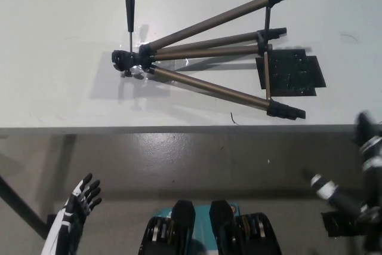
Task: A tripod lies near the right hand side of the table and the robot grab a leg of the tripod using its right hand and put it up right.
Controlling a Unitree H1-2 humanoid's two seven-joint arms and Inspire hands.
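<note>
A tripod [209, 58] with bronze legs and black feet lies on its side on the pale table [59, 40], its head [126, 63] pointing left and its legs spread to the right. Its pan handle [130, 16] points away from me. The nearest leg [221, 91] runs toward the table's front edge. My black right hand [358, 183] is blurred at the right edge, below the table's front edge and apart from the tripod; its fingers spread with nothing in them. My white left hand [80, 201] rests open at the lower left, below the table.
A black flat mat [292, 74] lies on the table between the tripod's feet at the right. The table's front edge [179, 128] crosses the picture; grey floor lies below it. A dark table leg [18, 204] slants at the lower left.
</note>
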